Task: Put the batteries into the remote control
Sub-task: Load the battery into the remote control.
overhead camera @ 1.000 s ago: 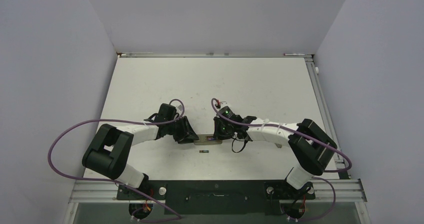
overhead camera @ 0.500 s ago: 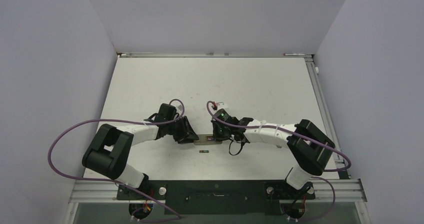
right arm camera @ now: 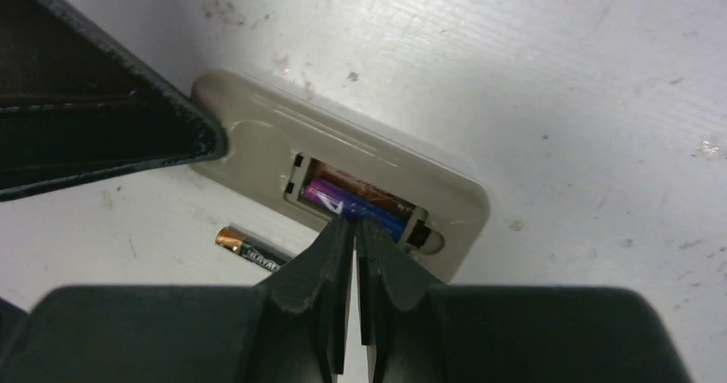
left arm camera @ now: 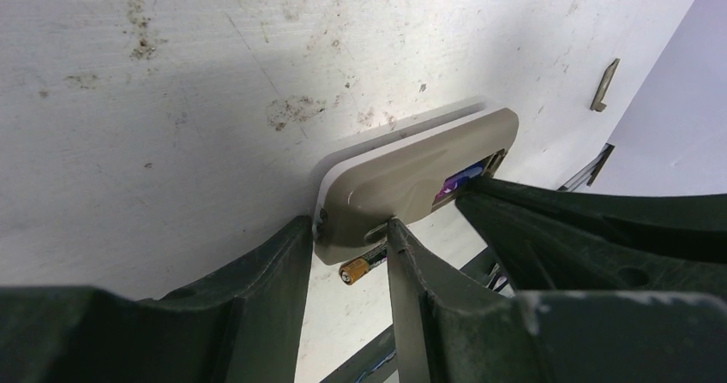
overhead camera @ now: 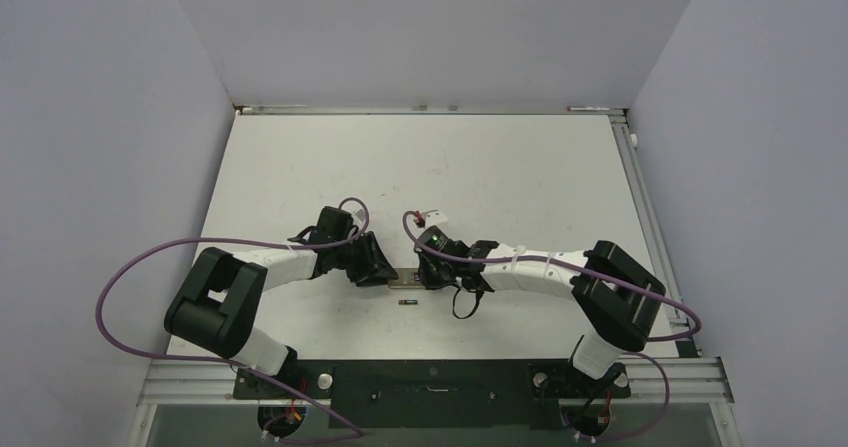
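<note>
1. The desk [overhead camera: 500, 167] is bare white and a bit scuffed. All the action sits close to its near edge, about mid-width.
2. The left arm [overhead camera: 270, 259] and right arm [overhead camera: 540, 267] both fold inward, elbows out toward the side edges and wrists pitched down, so they meet nose to nose over the job.
3. The left tool [left arm camera: 347, 229] is clamped across one end of the remote, as far as I can tell. The grip is on that end only, so a hard push at the other end could make the remote pivot or skid.
4. The right tool [right arm camera: 353, 224] is fully closed and holds nothing, with its tips pressing down like a poker.
5. The remote control [right arm camera: 257, 126] lies face-down between the two tools, with the recess [right arm camera: 302, 173] on its back uncovered.
6. The seated battery [right arm camera: 330, 196] is in that recess, right under the closed tips. It looks like it's being pushed home. The body is round and the tips are narrow, so they could slide off, or the contact end could kick it back out.
7. The loose battery [right arm camera: 249, 248] lies on the desk just beside the remote, on the near-edge side, not touching it. A nudge from either tool would send it rolling.
</note>
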{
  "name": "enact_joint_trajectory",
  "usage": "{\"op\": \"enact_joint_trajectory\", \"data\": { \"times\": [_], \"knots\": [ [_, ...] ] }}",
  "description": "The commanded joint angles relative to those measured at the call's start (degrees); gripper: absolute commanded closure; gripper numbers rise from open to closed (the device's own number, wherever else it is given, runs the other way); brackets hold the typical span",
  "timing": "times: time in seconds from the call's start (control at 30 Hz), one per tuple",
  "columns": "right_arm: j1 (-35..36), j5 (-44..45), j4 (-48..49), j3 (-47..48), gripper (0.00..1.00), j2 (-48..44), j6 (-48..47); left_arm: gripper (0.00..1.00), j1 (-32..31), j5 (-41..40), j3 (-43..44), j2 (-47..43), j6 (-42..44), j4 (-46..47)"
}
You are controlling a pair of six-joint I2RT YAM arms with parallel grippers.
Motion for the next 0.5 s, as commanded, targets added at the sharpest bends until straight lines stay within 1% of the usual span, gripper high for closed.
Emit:
{"op": "enact_joint_trajectory", "data": {
  "times": [0.0, 0.17, 0.23, 0.47],
  "knots": [
    [3.13, -3.79, -4.89, 0.33, 0.91, 3.2, 0.5, 0.67, -0.57, -0.13, 0.76, 0.65, 1.03, 1.73],
    [3.45, -3.79, -5.43, 0.82, 0.91, 4.53, 0.51, 0.66, -0.57, 0.01, 0.67, 0.62, 0.95, 1.99],
    [3.4, -1.91, -5.8, 1.38, 0.91, 4.59, 0.62, 0.66, -0.51, 0.08, 0.59, 0.61, 0.91, 2.07],
    [3.43, 0.61, -7.77, 4.43, 0.91, 3.77, -0.39, 0.66, -0.55, 0.01, 0.41, 0.45, 0.9, 2.0]
  ]
}}
